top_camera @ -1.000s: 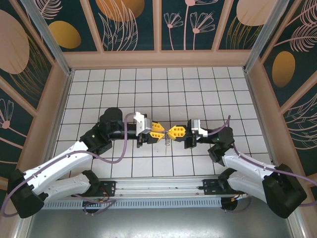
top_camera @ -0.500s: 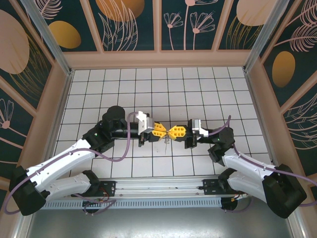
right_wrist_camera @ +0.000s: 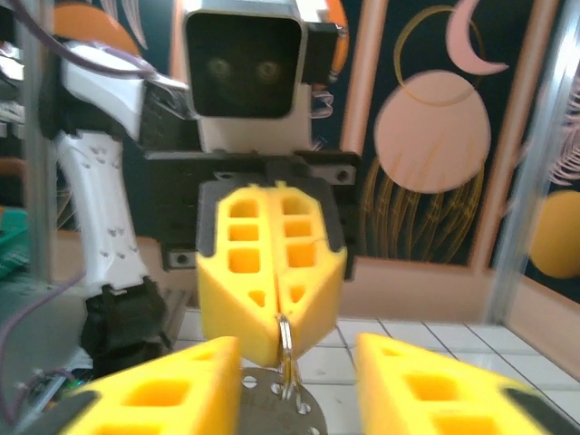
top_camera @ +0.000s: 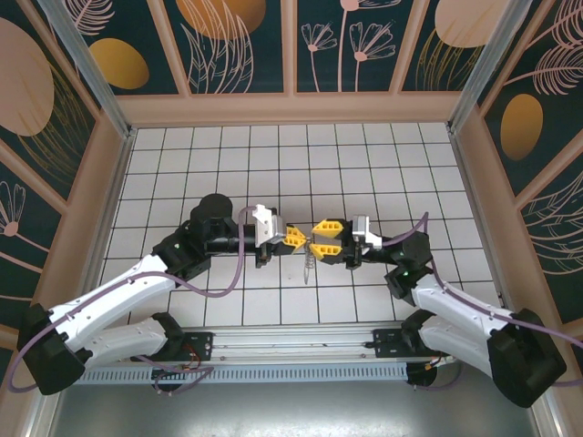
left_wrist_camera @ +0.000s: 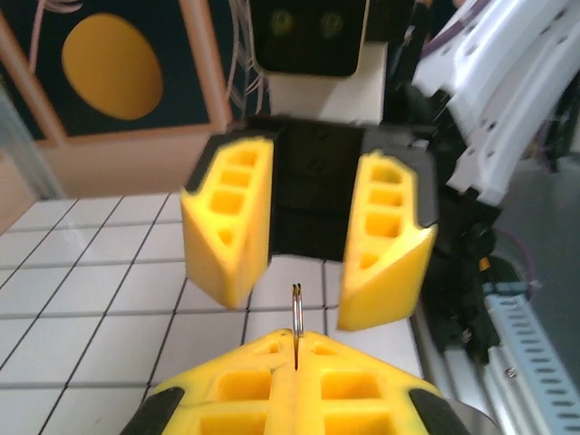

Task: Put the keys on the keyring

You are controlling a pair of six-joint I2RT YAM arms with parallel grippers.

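The keyring (left_wrist_camera: 296, 306) is a thin silvery ring, seen edge-on. My left gripper (left_wrist_camera: 296, 339) is shut on it, its yellow fingertips pressed together on the ring's upper end. My right gripper (right_wrist_camera: 294, 346) faces the left one with its jaws open, one on either side of the ring and not touching it. From the ring (right_wrist_camera: 285, 343) hangs a flat grey metal piece with small holes (right_wrist_camera: 272, 410); whether it is one of the keys I cannot tell. In the top view both grippers meet above the table's middle, left (top_camera: 299, 239) and right (top_camera: 315, 238), with the silvery piece (top_camera: 310, 263) dangling below.
The white tiled table (top_camera: 301, 164) is walled by tan boards and patterned panels on three sides. A metal rail (top_camera: 291, 344) with both arm bases runs along the near edge.
My right gripper has opened and let go of the ring. My left gripper has closed on it and moved slightly right.
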